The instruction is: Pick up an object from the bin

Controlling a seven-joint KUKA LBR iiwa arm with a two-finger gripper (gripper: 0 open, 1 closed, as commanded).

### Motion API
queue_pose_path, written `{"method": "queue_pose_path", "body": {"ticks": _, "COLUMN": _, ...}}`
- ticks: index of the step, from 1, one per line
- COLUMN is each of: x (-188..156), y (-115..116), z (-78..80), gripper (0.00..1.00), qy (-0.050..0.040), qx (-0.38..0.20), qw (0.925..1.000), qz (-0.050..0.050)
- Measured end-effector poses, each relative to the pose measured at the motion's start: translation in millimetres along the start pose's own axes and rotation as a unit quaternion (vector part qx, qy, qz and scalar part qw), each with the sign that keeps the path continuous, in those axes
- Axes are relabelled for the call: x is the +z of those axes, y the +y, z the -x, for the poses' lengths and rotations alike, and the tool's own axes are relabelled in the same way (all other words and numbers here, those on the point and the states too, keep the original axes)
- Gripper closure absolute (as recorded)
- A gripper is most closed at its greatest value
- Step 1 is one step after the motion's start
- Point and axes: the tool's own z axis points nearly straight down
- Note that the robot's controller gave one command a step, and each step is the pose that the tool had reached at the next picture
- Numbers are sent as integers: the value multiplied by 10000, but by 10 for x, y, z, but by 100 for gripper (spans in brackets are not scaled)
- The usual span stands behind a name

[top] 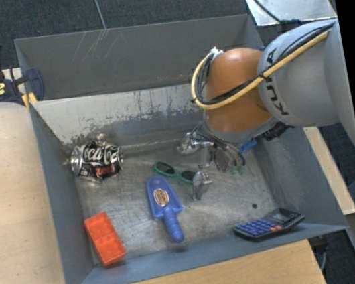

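The grey bin [67, 212] sits in front of me, and the arm [303, 82] reaches in from the right. Its end effector [197, 166] hangs low over the middle of the floor, spread apart. A blue scoop [163, 205] lies just left of it, handle toward the near wall. An orange block [104, 238] is in the near-left corner, a calculator [268, 225] by the near-right wall, and a crushed can [96, 160] at the far left. A thin green thing [172, 171] lies mid-bin, its right end between the tips; whether they touch it I can't tell.

Single cam above bin [143, 62], angled slightly sideways.
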Motion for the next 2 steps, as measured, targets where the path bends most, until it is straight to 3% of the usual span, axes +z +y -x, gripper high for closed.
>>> {"method": "queue_pose_path", "body": {"ticks": 1, "x": -212, "y": -217, "z": 41, "gripper": 0, "qy": -25, "qx": 76, "qw": 10000, "qz": -6}}
{"method": "queue_pose_path", "body": {"ticks": 2, "x": 209, "y": -43, "z": 283, "gripper": 0, "qy": -24, "qx": 252, "qw": 9997, "qz": 2}}
